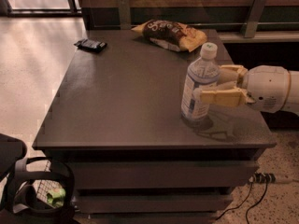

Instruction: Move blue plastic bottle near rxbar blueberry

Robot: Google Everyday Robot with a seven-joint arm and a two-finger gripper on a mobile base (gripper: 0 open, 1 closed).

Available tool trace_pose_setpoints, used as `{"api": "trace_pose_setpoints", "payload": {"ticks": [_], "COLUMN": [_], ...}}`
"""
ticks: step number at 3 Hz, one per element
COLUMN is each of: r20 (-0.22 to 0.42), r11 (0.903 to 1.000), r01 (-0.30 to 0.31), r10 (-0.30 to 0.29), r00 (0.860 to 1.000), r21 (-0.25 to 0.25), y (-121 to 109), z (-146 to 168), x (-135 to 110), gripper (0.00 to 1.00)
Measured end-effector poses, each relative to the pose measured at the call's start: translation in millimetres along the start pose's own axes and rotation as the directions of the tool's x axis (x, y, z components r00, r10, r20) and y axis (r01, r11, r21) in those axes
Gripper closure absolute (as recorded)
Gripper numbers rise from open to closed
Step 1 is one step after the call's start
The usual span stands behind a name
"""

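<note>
The blue plastic bottle (198,85), clear with a white cap and a pale blue-and-white label, is held upright just above the right side of the dark table (126,97). My gripper (208,84) reaches in from the right. Its tan fingers (222,97) sit on either side of the bottle's middle, shut on it. The rxbar blueberry (90,44), a small dark flat bar, lies at the table's far left corner, well away from the bottle.
A yellow-and-brown snack bag (170,34) lies at the table's far edge, behind the bottle. A wire basket (42,190) sits on the floor at the lower left. Cables (261,178) lie on the floor at the lower right.
</note>
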State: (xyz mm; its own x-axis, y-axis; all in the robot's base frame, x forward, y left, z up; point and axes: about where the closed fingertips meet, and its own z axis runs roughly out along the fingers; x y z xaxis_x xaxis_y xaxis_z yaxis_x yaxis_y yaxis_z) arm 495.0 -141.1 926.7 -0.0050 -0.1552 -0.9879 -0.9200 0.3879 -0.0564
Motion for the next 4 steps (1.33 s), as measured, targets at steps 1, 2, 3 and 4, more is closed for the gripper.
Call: {"api": "trace_pose_setpoints", "payload": {"ticks": [1, 2, 3, 4], "r20": [0.026, 0.007, -0.039, -0.045], "r11": [0.9998, 0.9968, 0.9916, 0.9897], "r01": [-0.019, -0.040, -0.037, -0.023], "r10": [0.019, 0.040, 0.042, 0.030], "r00": [0.999, 0.999, 0.998, 0.999], "r21": [-0.004, 0.069, 0.124, 0.142], "y": [-43, -99, -145, -177], "z": [22, 63, 113, 152], "x": [-26, -48, -58, -62], "gripper": [1.00, 1.00, 1.00, 1.00]}}
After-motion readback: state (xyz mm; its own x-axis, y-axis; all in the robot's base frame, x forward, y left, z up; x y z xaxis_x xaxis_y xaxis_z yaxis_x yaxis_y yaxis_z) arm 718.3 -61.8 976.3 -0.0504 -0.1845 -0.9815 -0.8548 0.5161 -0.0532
